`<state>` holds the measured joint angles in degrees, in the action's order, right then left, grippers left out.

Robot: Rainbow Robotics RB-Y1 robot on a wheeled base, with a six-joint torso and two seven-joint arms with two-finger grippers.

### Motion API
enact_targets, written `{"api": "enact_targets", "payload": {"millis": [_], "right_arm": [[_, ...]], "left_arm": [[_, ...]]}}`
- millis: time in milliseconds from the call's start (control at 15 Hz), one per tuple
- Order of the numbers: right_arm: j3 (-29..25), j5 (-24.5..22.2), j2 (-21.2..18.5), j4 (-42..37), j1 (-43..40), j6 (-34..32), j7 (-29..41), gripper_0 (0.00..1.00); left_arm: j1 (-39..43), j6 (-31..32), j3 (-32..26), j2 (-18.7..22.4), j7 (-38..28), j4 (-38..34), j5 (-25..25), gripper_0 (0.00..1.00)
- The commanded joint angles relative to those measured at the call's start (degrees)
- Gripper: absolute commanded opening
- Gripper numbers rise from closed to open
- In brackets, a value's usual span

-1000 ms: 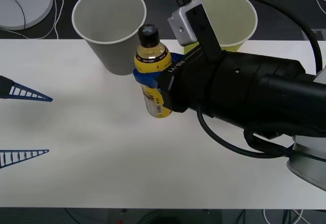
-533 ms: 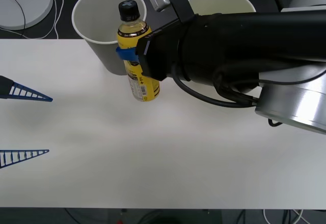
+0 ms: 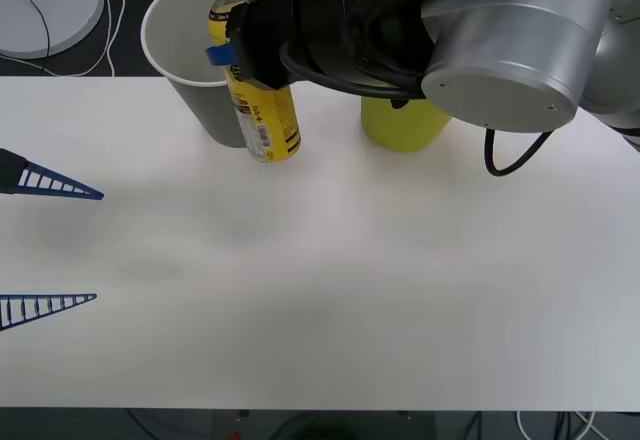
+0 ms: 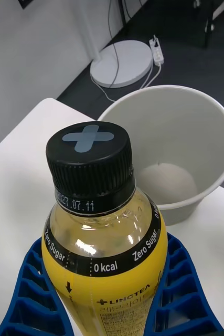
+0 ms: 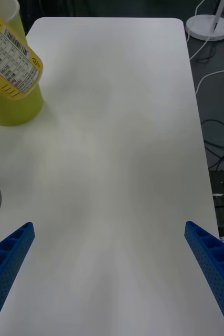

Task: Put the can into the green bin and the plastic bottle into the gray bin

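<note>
The plastic bottle (image 3: 255,80) hangs tilted in my right gripper (image 3: 225,55), whose blue fingers (image 4: 182,294) clamp it on both sides below the shoulder. It is lifted off the white desk (image 3: 320,280), its black cap (image 4: 89,157) near the rim of the gray bin (image 3: 195,70). The green bin (image 3: 400,125) stands beside. My left gripper (image 3: 95,245) waits open over the desk's left edge.
</note>
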<state>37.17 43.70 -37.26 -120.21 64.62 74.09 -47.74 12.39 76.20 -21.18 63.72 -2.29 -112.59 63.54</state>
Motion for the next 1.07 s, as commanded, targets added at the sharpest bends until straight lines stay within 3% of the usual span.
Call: {"api": "enact_targets", "payload": {"millis": [67, 400, 1067], "right_arm": [[0.0, 3.9, 0.7, 3.8, 4.5, 4.6, 0.6, 0.00], [-0.1, 8.2, 3.8, 11.3, 11.8, 11.2, 1.6, 0.00], [-0.1, 11.1, 11.2, 33.9, 23.6, 12.7, 1.9, 0.00]], "left_arm": [[0.0, 0.0, 0.0, 0.0, 0.0, 0.0, 0.0, 1.00], [0.0, 0.0, 0.0, 0.0, 0.0, 0.0, 0.0, 1.00], [0.0, 0.0, 0.0, 0.0, 0.0, 0.0, 0.0, 1.00]]}}
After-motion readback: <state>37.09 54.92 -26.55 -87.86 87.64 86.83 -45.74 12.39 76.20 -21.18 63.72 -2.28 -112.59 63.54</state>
